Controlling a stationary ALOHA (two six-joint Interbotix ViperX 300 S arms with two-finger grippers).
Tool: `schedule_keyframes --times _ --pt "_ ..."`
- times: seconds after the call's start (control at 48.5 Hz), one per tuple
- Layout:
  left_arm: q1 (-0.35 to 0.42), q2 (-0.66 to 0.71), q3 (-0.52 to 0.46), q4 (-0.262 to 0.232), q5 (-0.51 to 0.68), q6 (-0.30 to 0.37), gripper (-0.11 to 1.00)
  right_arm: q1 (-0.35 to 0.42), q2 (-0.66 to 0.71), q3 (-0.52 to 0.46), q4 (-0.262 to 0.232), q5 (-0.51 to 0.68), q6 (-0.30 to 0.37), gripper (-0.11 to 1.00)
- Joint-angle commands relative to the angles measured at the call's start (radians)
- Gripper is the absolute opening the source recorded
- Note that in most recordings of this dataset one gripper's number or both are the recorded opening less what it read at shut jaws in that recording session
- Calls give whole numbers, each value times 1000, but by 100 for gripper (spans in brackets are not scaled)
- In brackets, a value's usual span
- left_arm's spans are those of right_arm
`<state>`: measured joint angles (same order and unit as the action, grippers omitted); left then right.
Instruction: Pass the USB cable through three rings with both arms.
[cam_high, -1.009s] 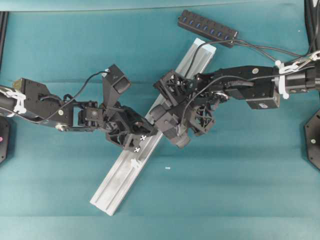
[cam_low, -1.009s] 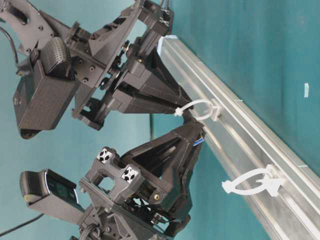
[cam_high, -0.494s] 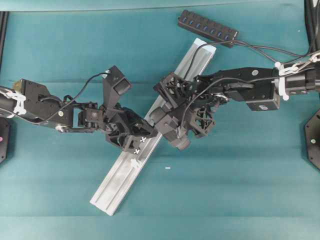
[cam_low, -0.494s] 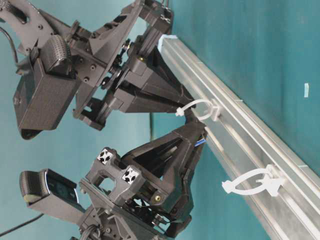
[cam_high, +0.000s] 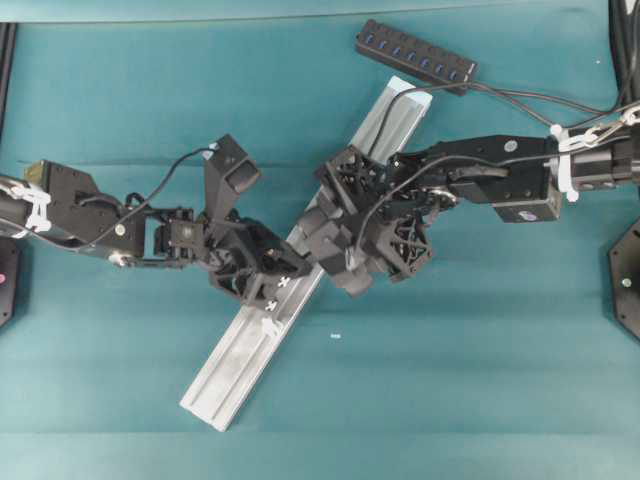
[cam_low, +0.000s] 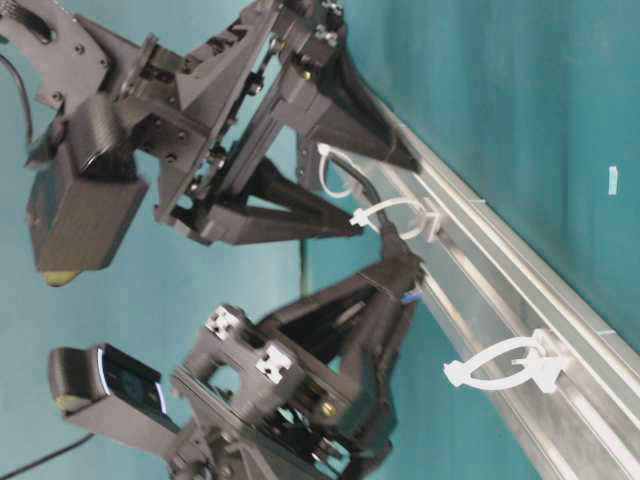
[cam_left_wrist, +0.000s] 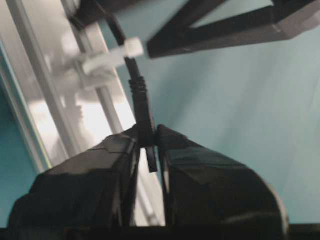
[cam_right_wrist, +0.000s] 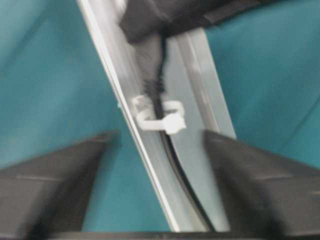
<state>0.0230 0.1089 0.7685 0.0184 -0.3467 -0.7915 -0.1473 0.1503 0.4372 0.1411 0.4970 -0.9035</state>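
Two rings (cam_right_wrist: 160, 119) around USB cable (cam_right_wrist: 159, 85)

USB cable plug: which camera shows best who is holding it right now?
The left wrist view: the USB cable plug sits pinched in the left gripper, just past a ring. The right wrist view shows it blurred beyond that ring. The table-level view mostly hides it; overhead, the grippers cover it.

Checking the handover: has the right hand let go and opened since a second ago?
Yes. The right hand now stands open astride the middle ring; the left hand grips the USB cable.
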Motion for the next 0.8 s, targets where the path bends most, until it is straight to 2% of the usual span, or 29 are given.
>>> schedule_keyframes --times 0.0,0.227,0.783 --pt "-15 -17 2 2 -5 -3 12 -2 -20 -5 -6 -2 29 90" --pt "-49 -52 60 2 -12 -140 12 17 -41 -5 -6 -32 35 86" --pt "-55 -78 67 2 -15 -144 10 74 34 -26 -11 -115 35 85"
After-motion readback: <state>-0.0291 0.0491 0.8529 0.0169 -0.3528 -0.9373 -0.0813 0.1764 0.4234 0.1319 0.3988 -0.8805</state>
